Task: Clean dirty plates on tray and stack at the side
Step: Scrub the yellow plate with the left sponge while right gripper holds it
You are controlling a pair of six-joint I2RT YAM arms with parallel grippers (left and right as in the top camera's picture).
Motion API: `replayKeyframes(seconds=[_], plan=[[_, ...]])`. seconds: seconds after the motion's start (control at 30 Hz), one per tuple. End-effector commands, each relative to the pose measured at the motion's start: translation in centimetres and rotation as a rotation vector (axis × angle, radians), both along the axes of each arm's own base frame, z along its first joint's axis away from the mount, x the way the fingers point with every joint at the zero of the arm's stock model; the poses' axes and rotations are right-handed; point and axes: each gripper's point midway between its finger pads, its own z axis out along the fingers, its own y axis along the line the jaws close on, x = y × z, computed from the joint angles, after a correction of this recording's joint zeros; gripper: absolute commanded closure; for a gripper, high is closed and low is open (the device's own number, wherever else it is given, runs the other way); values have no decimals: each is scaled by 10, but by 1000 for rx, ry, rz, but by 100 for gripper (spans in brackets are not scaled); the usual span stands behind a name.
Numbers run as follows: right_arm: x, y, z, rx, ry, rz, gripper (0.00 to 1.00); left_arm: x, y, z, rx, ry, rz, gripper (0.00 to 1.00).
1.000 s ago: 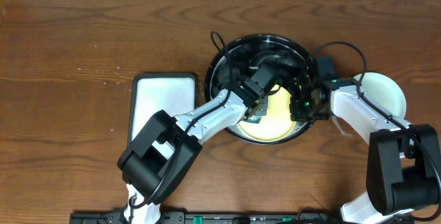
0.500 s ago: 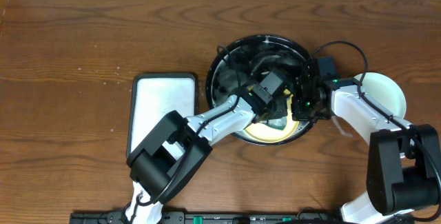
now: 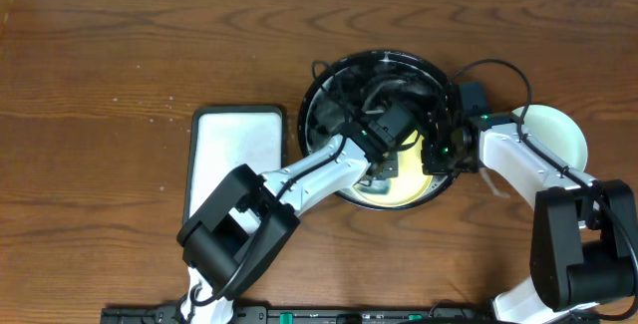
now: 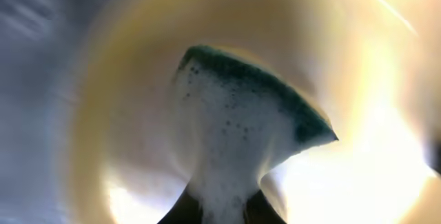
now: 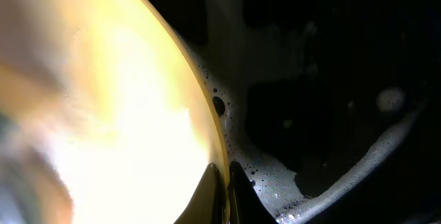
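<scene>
The yellow plate [image 3: 399,176] lies tilted in the round black tray [image 3: 329,90], which is foamy. My left gripper [image 3: 384,169] is shut on a green sponge [image 4: 248,114] covered in foam and presses it on the yellow plate [image 4: 124,114]. My right gripper [image 3: 436,155] is shut on the yellow plate's right rim [image 5: 207,114]; its fingers [image 5: 238,189] pinch the edge. A pale mint-green plate [image 3: 558,130] lies on the tabletop at the right. The other mint-green plate is not in view.
A white rectangular sponge tray [image 3: 234,160] with a black rim lies left of the black tray. Black cables [image 3: 488,70] loop over the right arm. Foam and dark water [image 5: 331,114] fill the black tray beside the plate.
My left gripper has moved the sponge across the yellow plate, first to the right, then slightly back toward the middle. The right gripper has stayed on the rim.
</scene>
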Motion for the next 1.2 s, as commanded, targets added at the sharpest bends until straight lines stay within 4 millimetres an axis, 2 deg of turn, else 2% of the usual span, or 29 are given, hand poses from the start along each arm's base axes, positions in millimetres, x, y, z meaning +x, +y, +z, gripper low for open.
replayKeyframes(seconds=[0.0,0.27,0.4,0.5,0.63,0.8,0.9,1.03,1.17], plan=[[-13,-13,-14,-68,49,27,99,27,79,-17,424,-170,-26,92],[-13,-15,-15,-76,48,25,99,27,74,-5,537,-260,-109,92],[-14,-15,-15,-79,51,25,99,24,60,-5,505,-281,-126,92],[-15,-16,-15,-80,55,25,99,13,30,-19,329,-201,-151,92],[-15,-16,-15,-80,56,25,99,-3,-12,-28,51,-75,-85,92],[-15,-16,-15,-80,57,25,99,-22,-63,-21,-244,67,-49,92],[-15,-16,-15,-80,57,25,99,-33,-87,-12,-370,140,-82,92],[-15,-16,-15,-80,57,25,99,-42,-89,-12,-389,189,-87,92],[-15,-16,-15,-80,57,25,99,-38,-66,-22,-289,178,-39,92]])
